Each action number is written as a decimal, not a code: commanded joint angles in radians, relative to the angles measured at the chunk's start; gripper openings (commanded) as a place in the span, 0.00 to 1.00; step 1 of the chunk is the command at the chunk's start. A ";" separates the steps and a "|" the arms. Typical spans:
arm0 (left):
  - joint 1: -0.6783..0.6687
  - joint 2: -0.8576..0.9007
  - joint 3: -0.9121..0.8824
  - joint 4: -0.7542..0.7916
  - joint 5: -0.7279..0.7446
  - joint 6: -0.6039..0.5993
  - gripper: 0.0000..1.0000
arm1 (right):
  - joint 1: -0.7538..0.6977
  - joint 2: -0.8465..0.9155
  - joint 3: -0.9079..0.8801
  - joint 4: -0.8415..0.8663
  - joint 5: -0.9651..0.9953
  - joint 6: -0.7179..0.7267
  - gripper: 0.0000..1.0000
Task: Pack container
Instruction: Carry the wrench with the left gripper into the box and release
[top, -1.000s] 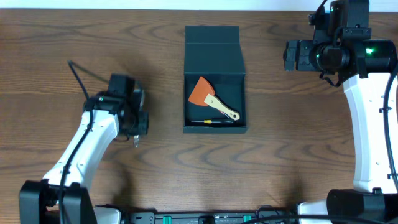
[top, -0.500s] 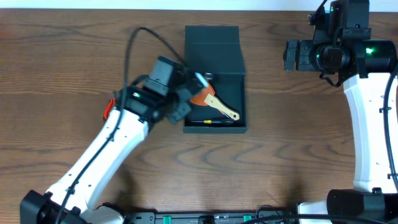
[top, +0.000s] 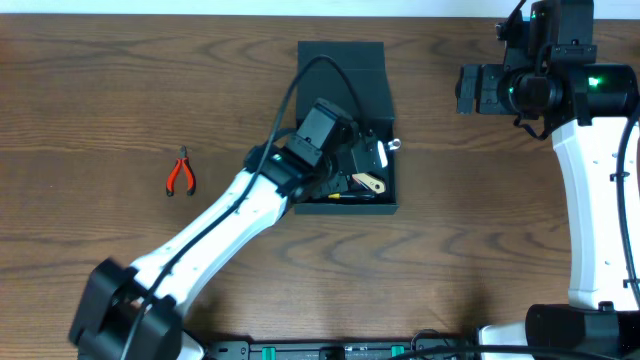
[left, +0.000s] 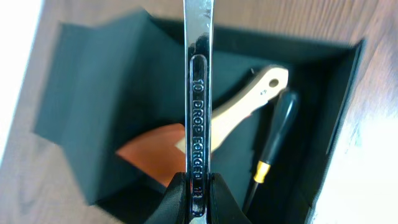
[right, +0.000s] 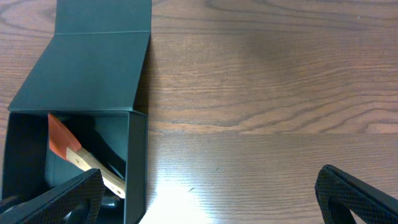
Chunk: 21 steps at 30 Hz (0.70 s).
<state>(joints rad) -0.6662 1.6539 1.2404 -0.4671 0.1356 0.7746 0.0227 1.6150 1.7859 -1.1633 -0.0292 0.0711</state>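
Hovering above the open container (top: 343, 72), a steel wrench (left: 198, 93) is clamped between the closed jaws of the left arm (top: 225, 225), which is stretched across the tabletop (top: 480, 230) from the near left. The container is seen at mid-tabletop toward the far edge, its flap lid folded back flat behind it. Inside, an orange-bladed scraper (left: 152, 152) with a pale wooden handle is laid diagonally, and a black-handled screwdriver (left: 277, 124) with a yellow band is seen beside it along one wall. Red-handled pliers (top: 180, 172) are left on the wood well to the left. The right arm (top: 590, 170) is held at the far right, well apart from the container, its jaws spread wide on nothing.
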 joint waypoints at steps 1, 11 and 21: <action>0.000 0.048 0.017 0.002 0.011 0.026 0.05 | -0.010 0.003 0.003 -0.005 0.003 -0.009 0.99; 0.000 0.156 0.016 -0.076 0.010 0.025 0.06 | -0.010 0.003 0.003 -0.012 0.003 -0.009 0.99; 0.000 0.139 0.015 -0.121 0.010 0.005 0.80 | -0.010 0.003 0.003 -0.013 0.003 -0.010 0.99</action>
<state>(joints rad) -0.6640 1.8210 1.2423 -0.5724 0.1295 0.7910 0.0227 1.6150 1.7859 -1.1740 -0.0292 0.0711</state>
